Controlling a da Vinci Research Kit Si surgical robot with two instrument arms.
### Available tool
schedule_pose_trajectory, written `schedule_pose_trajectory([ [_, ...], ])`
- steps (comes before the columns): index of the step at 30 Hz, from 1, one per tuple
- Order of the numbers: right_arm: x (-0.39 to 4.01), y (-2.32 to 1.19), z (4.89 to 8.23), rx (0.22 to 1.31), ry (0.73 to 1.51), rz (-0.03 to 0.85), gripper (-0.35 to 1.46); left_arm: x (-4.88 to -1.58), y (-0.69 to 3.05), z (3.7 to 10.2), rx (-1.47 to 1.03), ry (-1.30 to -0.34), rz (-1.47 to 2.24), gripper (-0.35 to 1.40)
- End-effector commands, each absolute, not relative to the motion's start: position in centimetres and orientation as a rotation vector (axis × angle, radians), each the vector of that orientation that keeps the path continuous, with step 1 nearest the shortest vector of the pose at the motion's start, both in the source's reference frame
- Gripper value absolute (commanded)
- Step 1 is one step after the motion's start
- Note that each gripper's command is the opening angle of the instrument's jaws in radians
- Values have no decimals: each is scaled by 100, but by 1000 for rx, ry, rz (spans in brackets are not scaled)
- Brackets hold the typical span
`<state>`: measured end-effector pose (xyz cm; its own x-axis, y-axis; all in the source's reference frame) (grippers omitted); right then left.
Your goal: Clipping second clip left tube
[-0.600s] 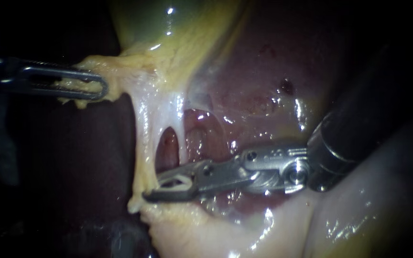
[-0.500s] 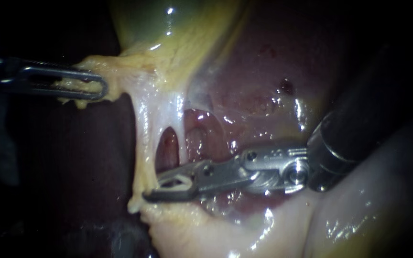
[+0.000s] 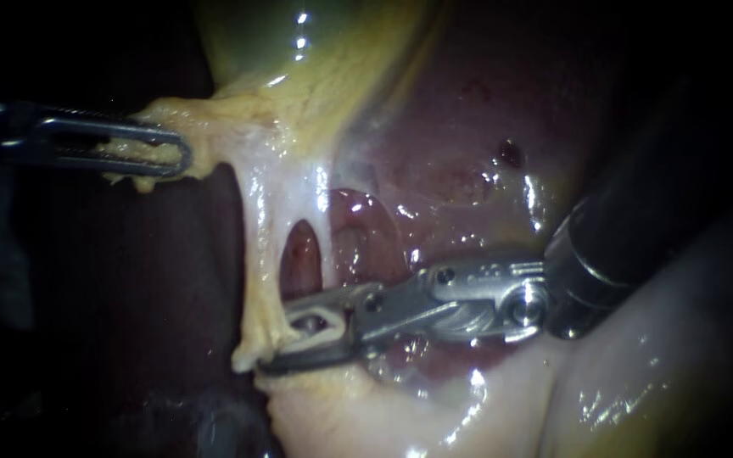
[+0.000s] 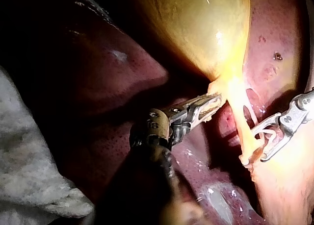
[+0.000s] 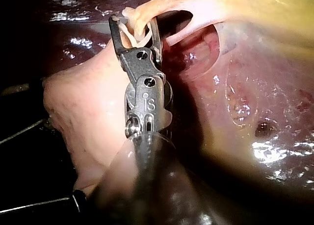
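Note:
The left tube (image 3: pixel 256 254) is a pale yellow strand stretched from the gallbladder (image 3: pixel 299 51) down to fatty tissue. A thinner right tube (image 3: pixel 326 246) runs beside it. My left instrument (image 3: pixel 150 153) comes in from the left, its slotted jaws shut on yellow tissue at the gallbladder's neck; in its wrist view (image 4: pixel 208 105) it pulls that tissue sideways. My right instrument (image 3: pixel 271 337) reaches in from the right. Its jaws stand apart and carry a white clip (image 3: pixel 324 339), and they straddle the left tube's lower end. The right wrist view shows the jaws (image 5: pixel 133 21) with the tube across their tips.
Dark red liver (image 3: pixel 460 144) lies behind the tubes, with a window between them. Pale fatty tissue (image 3: pixel 358 416) bulges under the right instrument's jaws. White gauze (image 4: pixel 24 151) lies beside the left instrument's shaft.
My right instrument's jaws have shifted slightly down and right, and the left tube's lower end has moved slightly right with them. The left instrument has held still.

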<state>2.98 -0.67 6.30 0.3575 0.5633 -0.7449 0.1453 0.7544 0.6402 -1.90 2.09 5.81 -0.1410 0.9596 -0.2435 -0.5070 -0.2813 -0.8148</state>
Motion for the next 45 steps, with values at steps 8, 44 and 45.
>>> schedule_pose_trajectory([
  [8,302,-68,638,696,1199,302,48,-190,209,581,-937,-690,1670,-35],
  [44,344,-80,663,854,1312,357,50,-192,208,582,-937,-688,1669,-35],
  [45,344,-80,663,863,1316,358,50,-192,208,582,-937,-688,1669,-35],
])
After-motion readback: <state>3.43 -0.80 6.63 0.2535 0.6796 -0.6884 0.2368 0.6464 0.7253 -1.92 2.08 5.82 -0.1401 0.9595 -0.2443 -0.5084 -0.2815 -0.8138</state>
